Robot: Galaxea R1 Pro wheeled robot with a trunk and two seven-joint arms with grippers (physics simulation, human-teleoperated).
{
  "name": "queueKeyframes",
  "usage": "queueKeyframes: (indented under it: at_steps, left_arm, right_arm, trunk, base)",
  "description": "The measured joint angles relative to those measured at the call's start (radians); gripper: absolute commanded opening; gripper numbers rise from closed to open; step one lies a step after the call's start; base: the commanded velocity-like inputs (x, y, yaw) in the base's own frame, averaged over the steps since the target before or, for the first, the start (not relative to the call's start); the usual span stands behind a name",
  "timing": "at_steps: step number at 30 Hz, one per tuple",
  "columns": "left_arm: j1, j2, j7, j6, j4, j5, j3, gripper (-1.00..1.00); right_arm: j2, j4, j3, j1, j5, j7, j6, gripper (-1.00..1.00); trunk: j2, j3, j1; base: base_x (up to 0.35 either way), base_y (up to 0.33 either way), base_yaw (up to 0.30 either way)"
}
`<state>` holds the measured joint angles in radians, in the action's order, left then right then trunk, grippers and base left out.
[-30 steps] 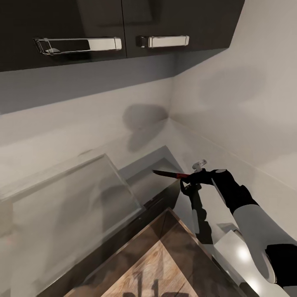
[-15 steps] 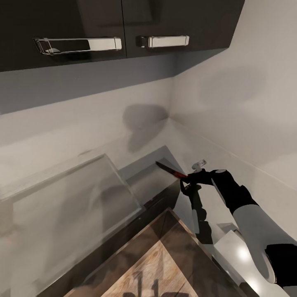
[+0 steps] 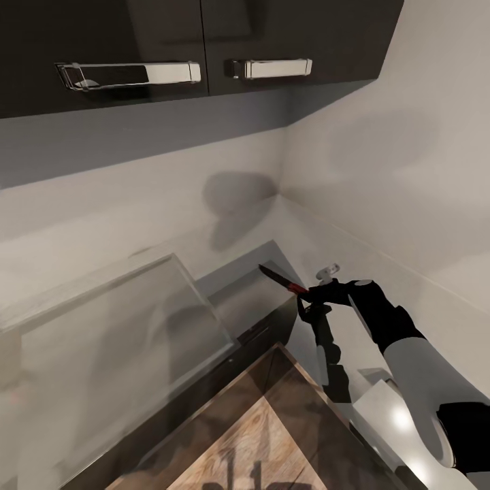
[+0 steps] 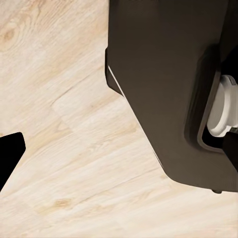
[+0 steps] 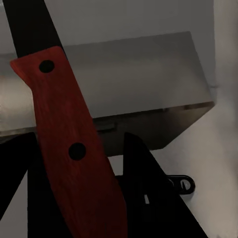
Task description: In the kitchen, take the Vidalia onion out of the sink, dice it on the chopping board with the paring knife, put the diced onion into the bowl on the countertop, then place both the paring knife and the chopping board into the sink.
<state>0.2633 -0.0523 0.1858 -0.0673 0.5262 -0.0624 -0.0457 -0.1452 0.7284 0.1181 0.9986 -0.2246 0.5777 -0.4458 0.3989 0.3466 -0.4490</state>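
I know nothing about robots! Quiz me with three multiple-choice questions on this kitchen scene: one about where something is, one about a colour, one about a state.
1. Where is the paring knife?
A. lying on the floor
B. held above a grey box
C. inside a wall cabinet

2. What colour is the knife's handle?
A. red
B. blue
C. white

3. What is the right gripper doing?
A. hanging open
B. holding a bowl
C. gripping the knife

Answers:
1 B, in the head view the blade juts out over the grey box.
2 A, the right wrist view shows a red handle.
3 C, its fingers close on the handle.
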Motion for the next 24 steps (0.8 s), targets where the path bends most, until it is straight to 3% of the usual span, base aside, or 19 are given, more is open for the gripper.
queueKeyframes:
  at_steps: [24]
  left_arm:
    - [0.0,0.001,0.0,0.0,0.001,0.0,0.0,1.0]
  right_arm:
    - [0.006,-0.058,0.001,0.0,-0.015,-0.002,0.005,-1.0]
  trunk:
    - [-0.001,-0.033,0.0]
  base:
    - [0.0,0.0,0.0]
